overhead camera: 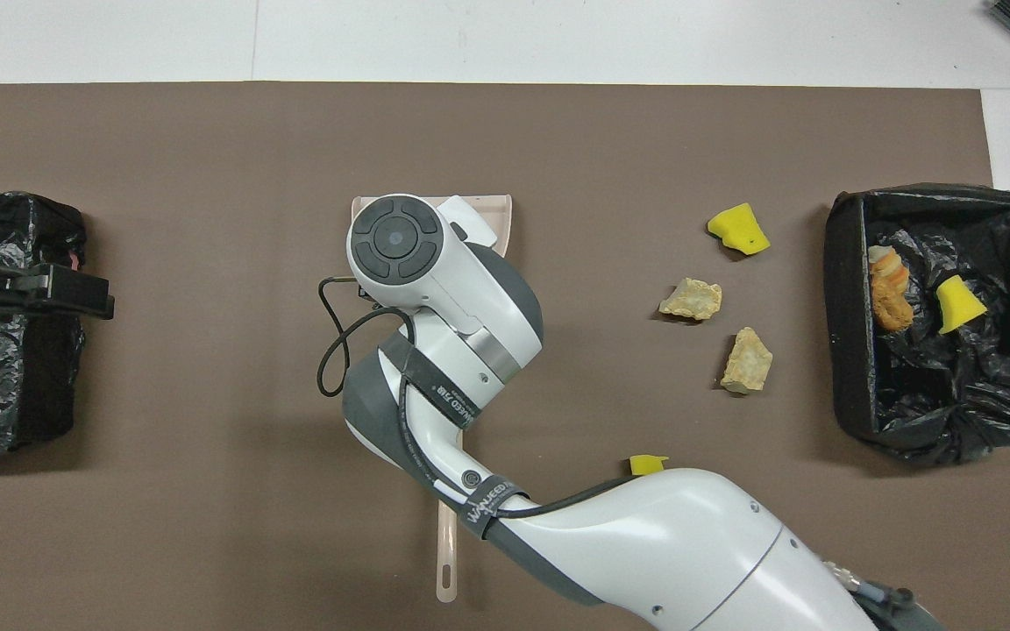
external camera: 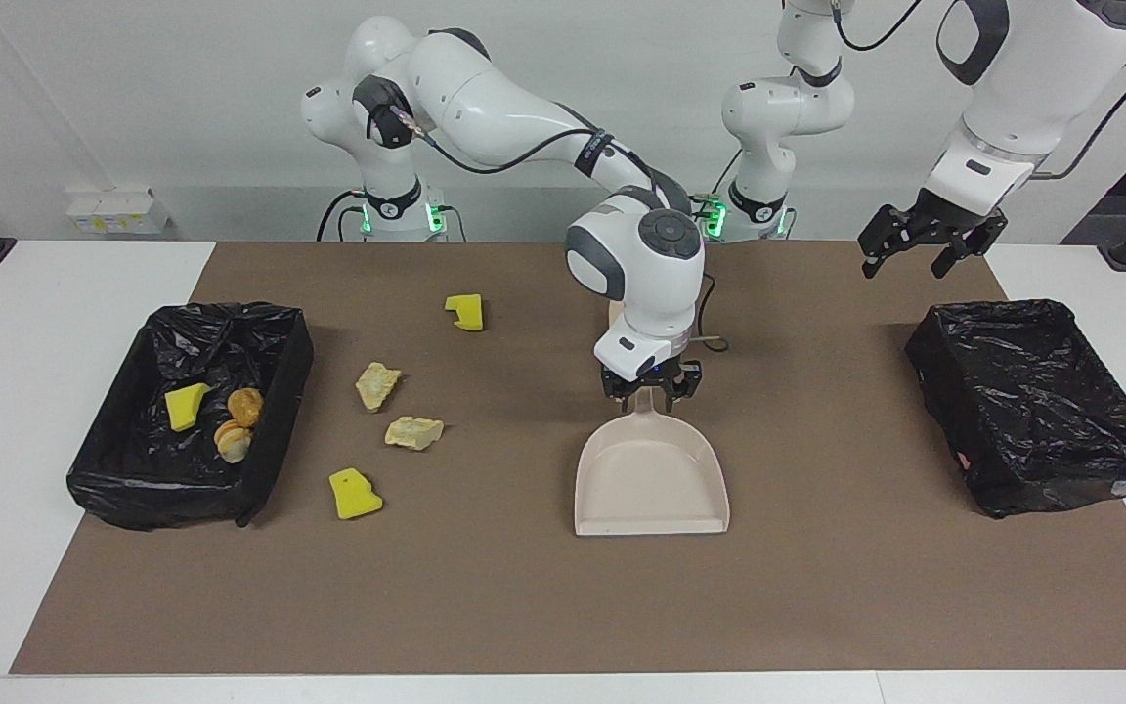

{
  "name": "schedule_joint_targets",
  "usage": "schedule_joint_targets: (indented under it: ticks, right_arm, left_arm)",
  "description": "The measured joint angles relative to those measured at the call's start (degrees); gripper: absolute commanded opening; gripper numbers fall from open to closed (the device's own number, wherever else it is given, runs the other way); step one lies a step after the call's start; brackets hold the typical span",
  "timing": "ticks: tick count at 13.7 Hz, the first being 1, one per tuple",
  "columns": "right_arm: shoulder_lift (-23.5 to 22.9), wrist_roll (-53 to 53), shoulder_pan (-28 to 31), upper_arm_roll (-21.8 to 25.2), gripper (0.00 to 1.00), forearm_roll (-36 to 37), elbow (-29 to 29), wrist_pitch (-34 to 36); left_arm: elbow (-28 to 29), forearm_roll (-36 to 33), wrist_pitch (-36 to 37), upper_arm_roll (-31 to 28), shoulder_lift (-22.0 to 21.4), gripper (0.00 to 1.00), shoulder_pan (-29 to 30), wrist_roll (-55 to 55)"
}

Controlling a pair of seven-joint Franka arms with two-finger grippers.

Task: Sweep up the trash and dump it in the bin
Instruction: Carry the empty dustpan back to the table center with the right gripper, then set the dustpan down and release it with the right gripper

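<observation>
The beige dustpan (external camera: 649, 484) lies flat on the brown mat, its long handle (overhead camera: 446, 561) pointing toward the robots. My right gripper (external camera: 650, 384) stands open astride the handle where it meets the pan. On the mat lie loose trash pieces: two yellow sponge bits (external camera: 465, 311) (external camera: 355, 494) and two pale beige chunks (external camera: 377, 384) (external camera: 413, 431). A black-lined bin (external camera: 294, 362) at the right arm's end holds a yellow piece (external camera: 186, 406) and orange-brown lumps (external camera: 237, 422). My left gripper (external camera: 925, 244) hangs open in the air, waiting near the bin at the left arm's end.
A second black-lined bin (external camera: 925, 352) stands at the left arm's end of the table. The right arm's forearm and wrist (overhead camera: 435, 289) cover most of the pan from above. A black cable (overhead camera: 330, 350) loops off the wrist. White tabletop (external camera: 25, 323) borders the mat.
</observation>
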State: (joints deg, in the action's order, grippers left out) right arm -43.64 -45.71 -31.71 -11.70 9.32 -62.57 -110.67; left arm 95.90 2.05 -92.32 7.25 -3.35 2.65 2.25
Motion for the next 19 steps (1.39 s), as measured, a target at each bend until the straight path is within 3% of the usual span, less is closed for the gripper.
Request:
schedule_joint_targets:
  ticks: [2,5,8,13,16,19]
  right_arm:
    - [2.37,-0.21,-0.18,-0.15,0.94,-0.26,-0.51,0.8]
    - [8.03,-1.91,-0.32,-0.57,0.94,-0.95,-5.65,1.98]
    - [16.14,-2.02,-0.4,-0.61,0.94,-8.06,-15.64,2.52]
    - [28.32,-3.84,-4.13,-0.78,0.91,-11.87,-36.67,-0.18]
    - [31.7,-6.95,-7.75,-0.82,0.87,-12.67,-46.48,-6.02]
    - [32.26,-9.6,-10.53,-0.85,0.81,-12.68,-52.55,-9.23]
  left_arm:
    - [0.0,0.0,0.0,0.07,0.0,1.0,-0.04,0.0]
    - [0.0,0.0,0.0,0.08,0.0,1.0,-0.04,0.0]
    - [0.0,0.0,0.0,0.09,0.0,1.0,-0.05,0.0]
    - [0.0,0.0,0.0,0.1,-0.02,1.0,-0.05,0.0]
    - [0.0,0.0,0.0,0.11,-0.06,1.0,-0.05,0.0]
    - [0.0,0.0,0.0,0.11,-0.06,1.0,-0.05,0.0]
